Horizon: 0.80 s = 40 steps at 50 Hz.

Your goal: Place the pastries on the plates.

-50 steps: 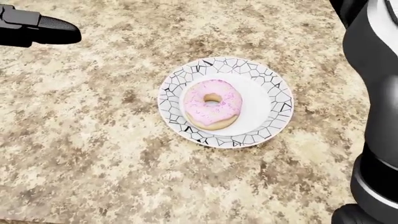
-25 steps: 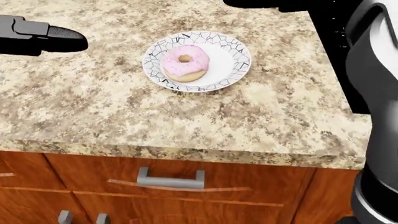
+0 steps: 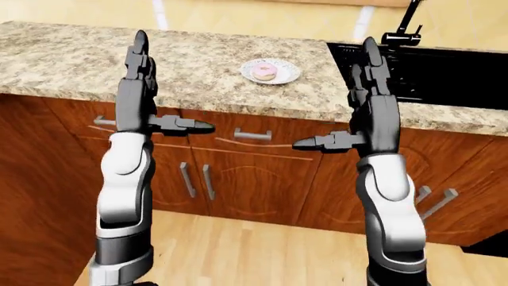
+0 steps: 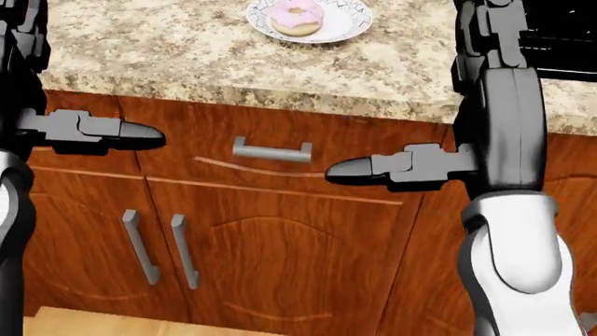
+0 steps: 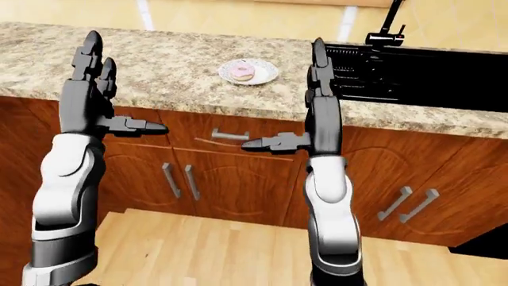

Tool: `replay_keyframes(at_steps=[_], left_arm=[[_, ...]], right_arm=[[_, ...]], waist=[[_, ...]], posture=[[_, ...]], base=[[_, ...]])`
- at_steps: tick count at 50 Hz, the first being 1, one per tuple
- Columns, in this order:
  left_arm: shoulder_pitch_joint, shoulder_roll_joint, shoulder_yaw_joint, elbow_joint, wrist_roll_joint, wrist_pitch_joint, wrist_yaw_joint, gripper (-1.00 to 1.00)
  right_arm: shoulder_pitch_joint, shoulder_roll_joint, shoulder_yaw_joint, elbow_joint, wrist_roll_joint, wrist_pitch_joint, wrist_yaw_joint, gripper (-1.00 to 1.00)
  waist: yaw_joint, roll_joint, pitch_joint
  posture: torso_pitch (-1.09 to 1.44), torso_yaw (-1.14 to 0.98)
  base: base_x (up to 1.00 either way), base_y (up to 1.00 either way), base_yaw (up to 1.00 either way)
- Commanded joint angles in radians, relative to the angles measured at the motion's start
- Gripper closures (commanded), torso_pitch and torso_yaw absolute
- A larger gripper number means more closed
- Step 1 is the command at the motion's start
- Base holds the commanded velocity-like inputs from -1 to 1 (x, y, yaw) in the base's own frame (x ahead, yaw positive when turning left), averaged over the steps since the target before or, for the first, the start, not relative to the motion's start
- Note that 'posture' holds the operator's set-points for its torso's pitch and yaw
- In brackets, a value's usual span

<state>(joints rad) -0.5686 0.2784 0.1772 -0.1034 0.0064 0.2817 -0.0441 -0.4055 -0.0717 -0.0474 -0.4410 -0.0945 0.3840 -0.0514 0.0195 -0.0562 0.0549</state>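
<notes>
Donut (image 3: 264, 72) sat on plate (image 3: 287, 73) near counter's sink edge; we'd judged it soft, pinch sides. Left hand (image 3: 136, 89), right hand (image 3: 373, 101) splayed, empty.

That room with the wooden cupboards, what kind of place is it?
Most likely a kitchen: a speckled stone counter over wooden cabinets, a black sink with a faucet, and a doughnut on a plate.
</notes>
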Motion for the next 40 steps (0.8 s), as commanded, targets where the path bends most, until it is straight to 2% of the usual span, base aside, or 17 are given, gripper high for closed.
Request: replay_keyframes(at_steps=[1,6,7,8,9,11,16,17,18,19,22,26,28,29,30,31,40], left_arm=[[-0.028,0.003,-0.003,-0.042,0.019,-0.051,-0.015,-1.0],[0.006,-0.006,0.003,-0.065,0.035,-0.06,-0.033,-1.0],[0.014,-0.008,0.0,-0.072,0.038,-0.063,-0.041,-1.0],[0.013,-0.01,0.004,-0.074,0.038,-0.061,-0.041,-1.0],[0.013,-0.011,0.001,-0.08,0.039,-0.063,-0.046,-1.0],[0.01,-0.014,-0.002,-0.088,0.04,-0.061,-0.053,-1.0],[0.0,-0.018,0.002,-0.091,0.033,-0.053,-0.042,-1.0],[0.001,-0.017,0.001,-0.091,0.035,-0.055,-0.042,-1.0],[0.002,-0.016,0.003,-0.093,0.033,-0.054,-0.041,-1.0],[-0.002,-0.013,0.008,-0.091,0.031,-0.055,-0.038,-1.0],[0.001,-0.013,0.005,-0.091,0.029,-0.06,-0.034,-1.0],[-0.001,-0.011,0.009,-0.093,0.026,-0.059,-0.029,-1.0],[0.001,-0.011,0.009,-0.095,0.025,-0.06,-0.026,-1.0],[0.002,-0.01,0.01,-0.093,0.025,-0.061,-0.025,-1.0],[0.002,-0.01,0.011,-0.093,0.024,-0.062,-0.023,-1.0],[0.002,-0.009,0.01,-0.092,0.024,-0.063,-0.021,-1.0],[0.004,-0.009,0.01,-0.087,0.024,-0.077,-0.019,-1.0]], right_arm=[[-0.025,-0.003,-0.006,-0.023,-0.003,-0.064,0.001,-1.0],[-0.025,-0.008,-0.013,-0.038,0.0,-0.054,-0.004,-1.0],[-0.031,-0.01,-0.014,-0.042,-0.001,-0.047,-0.004,-1.0],[-0.035,-0.011,-0.013,-0.048,-0.001,-0.042,-0.003,-1.0],[-0.035,-0.013,-0.012,-0.049,-0.005,-0.042,-0.002,-1.0],[-0.033,-0.015,-0.018,-0.064,-0.007,-0.031,0.001,-1.0],[-0.033,-0.018,-0.021,-0.083,-0.003,-0.017,-0.002,-1.0],[-0.032,-0.016,-0.021,-0.081,-0.001,-0.019,-0.002,-1.0],[-0.033,-0.016,-0.021,-0.08,0.001,-0.019,-0.003,-1.0],[-0.034,-0.018,-0.022,-0.078,-0.001,-0.019,-0.004,-1.0],[-0.032,-0.016,-0.019,-0.073,-0.003,-0.022,-0.007,-1.0],[-0.03,-0.015,-0.019,-0.081,-0.01,-0.011,-0.014,-1.0],[-0.033,-0.014,-0.021,-0.082,-0.005,-0.01,-0.017,-1.0],[-0.034,-0.016,-0.021,-0.083,-0.006,-0.008,-0.017,-1.0],[-0.034,-0.018,-0.019,-0.083,-0.009,-0.007,-0.016,-1.0],[-0.033,-0.019,-0.017,-0.08,-0.015,-0.008,-0.015,-1.0],[-0.028,-0.012,-0.016,-0.093,-0.023,0.0,-0.003,-1.0]], waist=[[0.003,0.028,-0.017],[0.022,0.014,-0.022],[0.023,-0.009,-0.029],[0.017,0.002,-0.007],[0.02,0.043,-0.006],[0.022,0.031,-0.036],[0.024,0.073,-0.016],[0.025,0.097,-0.021],[0.032,0.158,-0.042],[0.027,0.109,0.003],[0.01,0.14,-0.043],[0.021,0.087,-0.012],[0.02,0.01,-0.037],[0.015,-0.07,-0.061],[0.007,0.012,-0.014],[0.006,0.005,-0.02],[0.01,0.086,-0.014]], posture=[[0.0,0.0],[0.0,0.0],[0.0,0.0],[0.0,0.0],[0.0,0.0],[0.0,0.0],[0.0,0.0],[0.0,0.0],[0.0,0.0],[0.0,0.0],[0.0,0.0],[0.0,0.0],[0.0,0.0],[0.0,0.0],[0.0,0.0],[0.0,0.0],[0.0,0.0]], base=[[0.0,-0.77,0.0],[0.0,-0.78,0.0],[0.0,-0.78,0.0],[0.0,-0.77,0.0],[0.0,-0.77,0.0],[0.0,-0.77,0.0],[0.0,-0.77,0.0],[0.0,-0.78,0.0],[0.0,-0.79,0.0],[0.0,-1.0,0.0],[0.0,-1.0,0.0],[0.0,-1.0,0.0],[0.0,-0.99,0.0],[0.0,-1.0,0.0],[0.0,-1.0,0.0],[0.0,-1.0,0.0],[0.0,-0.82,0.0]])
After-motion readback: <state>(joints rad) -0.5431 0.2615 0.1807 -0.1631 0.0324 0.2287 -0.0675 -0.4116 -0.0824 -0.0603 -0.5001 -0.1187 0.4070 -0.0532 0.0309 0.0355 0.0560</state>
